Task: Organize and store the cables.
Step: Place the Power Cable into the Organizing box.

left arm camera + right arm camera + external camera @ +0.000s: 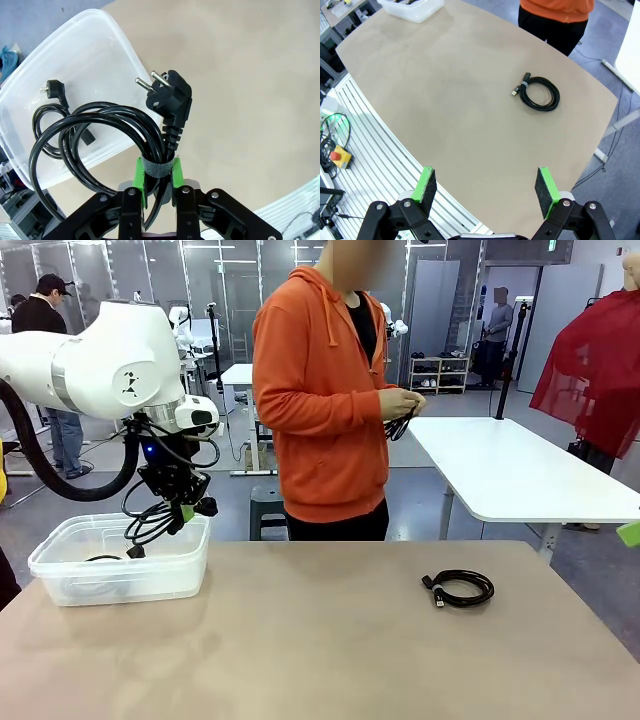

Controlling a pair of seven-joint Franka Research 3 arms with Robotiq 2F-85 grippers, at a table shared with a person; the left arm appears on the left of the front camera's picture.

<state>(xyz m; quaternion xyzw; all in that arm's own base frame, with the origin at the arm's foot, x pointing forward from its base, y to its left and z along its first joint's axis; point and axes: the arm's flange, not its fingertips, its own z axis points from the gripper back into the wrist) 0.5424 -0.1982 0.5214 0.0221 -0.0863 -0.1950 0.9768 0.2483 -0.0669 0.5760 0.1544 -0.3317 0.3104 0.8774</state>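
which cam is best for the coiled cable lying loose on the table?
Right wrist view: it looks down on the coiled cable, so the whole loop and its connector ends are clear. The front view catches it at a shallow angle, flattened, with the ends harder to make out.

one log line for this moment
left hand: shut on power cable over bin | right hand: open | second cable: on table

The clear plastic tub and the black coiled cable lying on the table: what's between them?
Nothing: the front view shows bare tan tabletop all the way from the clear plastic tub to the black coiled cable.
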